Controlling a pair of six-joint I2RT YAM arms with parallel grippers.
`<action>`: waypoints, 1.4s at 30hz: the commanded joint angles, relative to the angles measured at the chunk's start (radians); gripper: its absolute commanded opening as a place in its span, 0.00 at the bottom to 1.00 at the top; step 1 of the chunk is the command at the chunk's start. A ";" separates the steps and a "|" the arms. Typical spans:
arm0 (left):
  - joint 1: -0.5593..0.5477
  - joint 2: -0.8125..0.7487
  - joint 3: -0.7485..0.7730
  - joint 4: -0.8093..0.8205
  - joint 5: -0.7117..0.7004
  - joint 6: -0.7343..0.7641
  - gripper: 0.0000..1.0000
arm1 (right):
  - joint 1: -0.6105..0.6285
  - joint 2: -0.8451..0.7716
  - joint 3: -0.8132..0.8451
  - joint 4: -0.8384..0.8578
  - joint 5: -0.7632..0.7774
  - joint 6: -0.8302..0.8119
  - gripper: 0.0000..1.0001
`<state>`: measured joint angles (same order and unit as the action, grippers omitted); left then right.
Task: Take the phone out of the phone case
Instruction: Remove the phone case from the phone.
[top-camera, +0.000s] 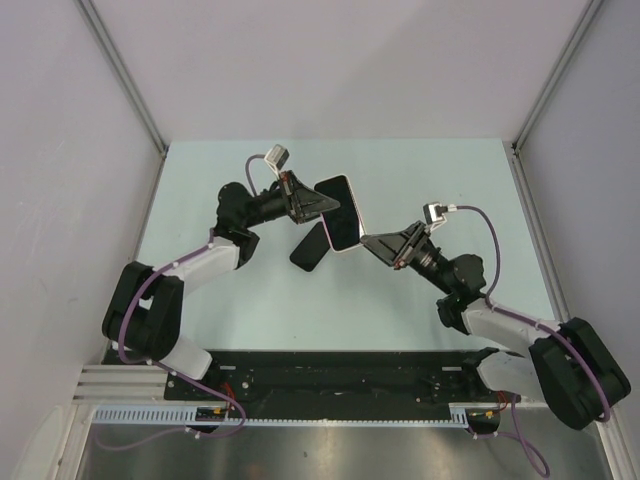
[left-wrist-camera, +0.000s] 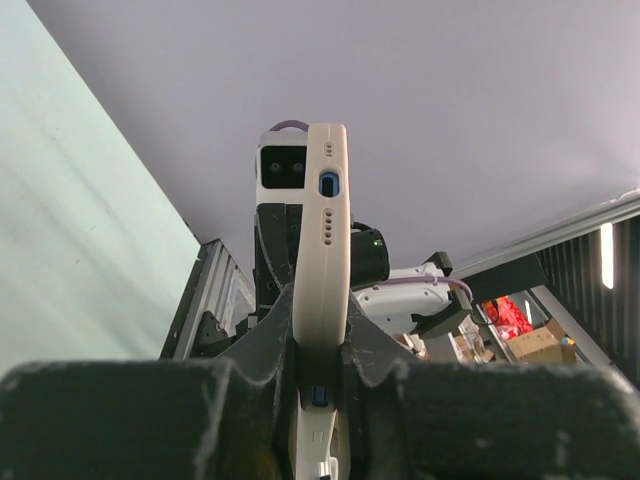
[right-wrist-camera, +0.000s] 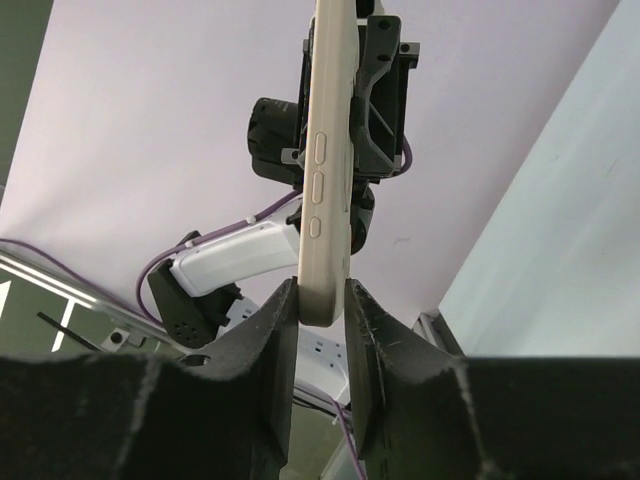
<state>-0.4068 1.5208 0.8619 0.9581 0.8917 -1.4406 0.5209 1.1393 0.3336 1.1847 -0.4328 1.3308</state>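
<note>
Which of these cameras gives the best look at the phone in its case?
The top external view: the phone shows its dark screen face-on. The left wrist view shows only the port end of its pale case, edge-on; the right wrist view only the buttoned side.

A pale mint-green tabletop (top-camera: 250, 300), seen from above, is boxed in by plain white panels: a back wall (top-camera: 340, 60), a left wall (top-camera: 50, 200) and a right wall (top-camera: 600, 220). Slim aluminium posts (top-camera: 125, 75) run up the two far corners. Along the near edge lie a black mounting rail (top-camera: 340, 375), a white slotted cable duct (top-camera: 330, 413) and a strip of brushed metal (top-camera: 330, 455). The light is soft and even. Beyond the enclosure, the left wrist view catches a lit strip lamp (left-wrist-camera: 607, 255) and a cardboard box (left-wrist-camera: 535, 342).
</note>
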 joint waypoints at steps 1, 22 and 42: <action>-0.003 -0.022 0.003 0.117 0.000 -0.032 0.00 | 0.007 0.071 0.015 0.197 0.013 0.051 0.27; -0.004 -0.019 0.017 0.455 -0.049 -0.250 0.00 | 0.077 0.139 0.104 0.418 0.167 0.298 0.00; -0.075 -0.182 0.006 0.467 -0.174 -0.319 0.00 | 0.129 0.292 0.245 0.420 0.195 0.311 0.00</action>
<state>-0.3805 1.4319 0.8341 1.2015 0.6605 -1.6833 0.6159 1.3842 0.5491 1.4876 -0.2584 1.6230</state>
